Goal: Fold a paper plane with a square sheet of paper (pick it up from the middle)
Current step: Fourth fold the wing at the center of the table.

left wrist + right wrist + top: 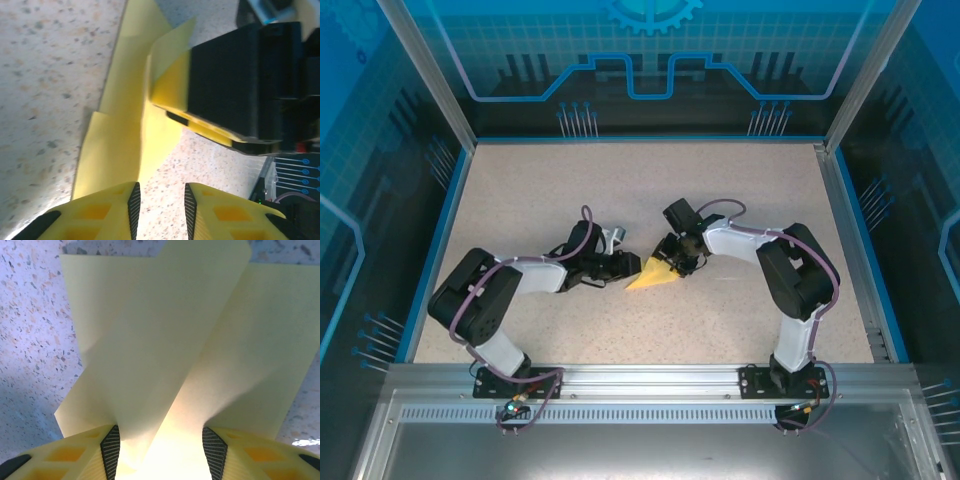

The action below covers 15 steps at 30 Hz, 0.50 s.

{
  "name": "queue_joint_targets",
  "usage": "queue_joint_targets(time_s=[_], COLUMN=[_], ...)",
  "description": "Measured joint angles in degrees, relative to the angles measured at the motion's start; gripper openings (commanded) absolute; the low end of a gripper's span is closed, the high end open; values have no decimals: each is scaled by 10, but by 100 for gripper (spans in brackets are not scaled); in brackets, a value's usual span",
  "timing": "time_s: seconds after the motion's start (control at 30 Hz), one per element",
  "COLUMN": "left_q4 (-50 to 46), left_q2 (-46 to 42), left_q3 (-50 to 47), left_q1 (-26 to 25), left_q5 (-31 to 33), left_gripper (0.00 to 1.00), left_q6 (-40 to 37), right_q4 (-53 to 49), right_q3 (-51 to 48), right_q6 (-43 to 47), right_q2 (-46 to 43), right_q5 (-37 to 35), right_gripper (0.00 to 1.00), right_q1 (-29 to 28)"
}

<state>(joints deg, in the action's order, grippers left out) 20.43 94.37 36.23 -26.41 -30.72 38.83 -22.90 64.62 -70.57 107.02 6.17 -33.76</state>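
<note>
Speckled tabletop held the paper plane near its middle. Jaws of the left gripper stood apart beside it; those of the right gripper stood apart astride it. Doing this step well likely called for gentle moves that left the creases flat.

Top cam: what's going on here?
A partly folded paper lies at the middle of the table, a pointed wedge from above. The right tool straddles its layers, jaws apart, with paper running between them. The left tool sits beside the paper's other end, jaws apart, nothing gripped. The folding looks unfinished.
</note>
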Motion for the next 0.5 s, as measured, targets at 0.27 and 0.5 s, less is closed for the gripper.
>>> queue_joint_targets(time_s=[0.27,0.5], left_q4=[-12,-13], left_q2=[53,93], left_q3=[48,76], left_q1=[0,0], left_q5=[-10,-39], left_gripper=[34,32], left_q6=[-2,-2], right_q4=[-1,-2], right_q3=[0,0], right_q6=[0,0], right_q2=[0,0], right_q5=[0,-1], right_gripper=[51,50], right_q1=[0,0])
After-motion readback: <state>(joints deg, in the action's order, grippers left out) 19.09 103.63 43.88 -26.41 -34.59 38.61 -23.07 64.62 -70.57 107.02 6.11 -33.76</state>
